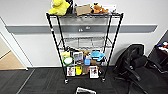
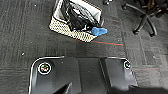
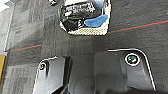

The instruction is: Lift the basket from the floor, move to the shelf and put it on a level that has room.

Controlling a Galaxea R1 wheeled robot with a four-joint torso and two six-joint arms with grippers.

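Observation:
The tan woven basket (image 2: 68, 29) stands on the dark carpet with black bag-like stuff and a blue item (image 2: 99, 31) in it. In the right wrist view the basket (image 3: 88, 31) lies beyond the robot's dark plate, apart from both arms. Its rim (image 1: 85, 90) peeks in at the lower edge of the head view. Straight ahead, against the white wall, stands the shelf (image 1: 85, 45), a tall black wire rack on small wheels. The level (image 1: 85, 46), second from the top, looks bare.
The top tier carries a yellow plush toy (image 1: 59, 7), a brown box (image 1: 83, 9) and an orange toy (image 1: 98, 9). The lower tiers (image 1: 82, 61) are cluttered. A black office chair (image 1: 132, 63) stands right of the rack. A doorway with wooden floor (image 1: 7, 60) opens at left.

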